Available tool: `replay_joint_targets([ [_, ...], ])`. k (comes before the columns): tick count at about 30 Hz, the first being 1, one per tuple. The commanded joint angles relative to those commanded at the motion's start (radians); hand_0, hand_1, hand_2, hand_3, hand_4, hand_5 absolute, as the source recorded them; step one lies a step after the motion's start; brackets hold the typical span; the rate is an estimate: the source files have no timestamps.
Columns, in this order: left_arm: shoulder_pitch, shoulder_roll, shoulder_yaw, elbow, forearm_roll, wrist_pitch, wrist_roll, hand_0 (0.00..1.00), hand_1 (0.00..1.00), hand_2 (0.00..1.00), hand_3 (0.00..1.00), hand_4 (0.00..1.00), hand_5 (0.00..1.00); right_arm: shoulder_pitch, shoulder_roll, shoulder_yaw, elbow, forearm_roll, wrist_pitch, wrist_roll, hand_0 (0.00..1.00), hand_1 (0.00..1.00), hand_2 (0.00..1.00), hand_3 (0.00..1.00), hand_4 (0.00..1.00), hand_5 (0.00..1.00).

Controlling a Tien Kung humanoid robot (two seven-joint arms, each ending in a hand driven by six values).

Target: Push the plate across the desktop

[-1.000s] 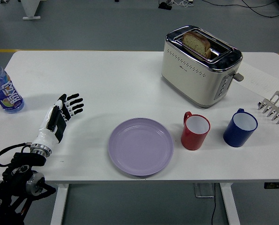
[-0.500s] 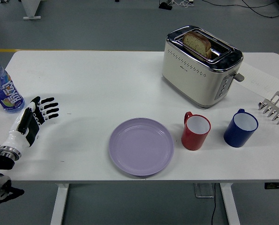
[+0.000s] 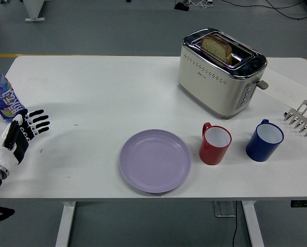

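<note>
A round lavender plate (image 3: 154,160) lies flat near the table's front edge, a little left of centre. My left hand (image 3: 23,130) hovers over the table's far left, well away from the plate, with its fingers spread and holding nothing. It is right next to a water bottle. My right arm does not show.
A water bottle (image 3: 2,98) stands at the left edge. A red mug (image 3: 215,144) stands just right of the plate, a blue mug (image 3: 265,140) beyond it. A toaster (image 3: 220,72) with bread stands at the back right. A metal rack (image 3: 303,118) lies at the right edge.
My left hand has drawn back to the left, away from the plate, and now sits beside the bottle. The plate and mugs have not moved.
</note>
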Motion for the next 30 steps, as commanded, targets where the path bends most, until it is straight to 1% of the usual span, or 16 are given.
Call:
replay_joint_targets([
  [5, -0.001, 0.004, -0.030, 0.003, -0.024, 0.016, -0.013, 0.698, 0.719, 0.700, 0.680, 0.546, 0.998, 0.001, -0.001, -0.002, -0.001, 0.005, 0.001, 0.002, 0.552, 0.451, 0.595, 0.584, 0.308, 0.498],
  [17, 0.011, 0.028, -0.099, -0.017, -0.033, 0.015, -0.019, 0.701, 0.716, 0.699, 0.678, 0.567, 0.998, 0.002, -0.002, -0.005, -0.002, 0.011, 0.001, 0.004, 0.552, 0.451, 0.594, 0.584, 0.308, 0.498],
  [22, 0.018, 0.029, -0.112, -0.027, -0.033, 0.014, -0.018, 0.701, 0.716, 0.699, 0.678, 0.567, 0.998, 0.004, -0.003, -0.004, -0.002, 0.013, 0.001, 0.006, 0.552, 0.451, 0.594, 0.584, 0.308, 0.498],
  [30, 0.029, 0.026, -0.127, -0.029, -0.033, 0.015, -0.022, 0.704, 0.717, 0.697, 0.676, 0.571, 0.998, 0.000, -0.001, -0.001, -0.002, 0.012, -0.001, 0.005, 0.552, 0.451, 0.594, 0.584, 0.307, 0.496],
])
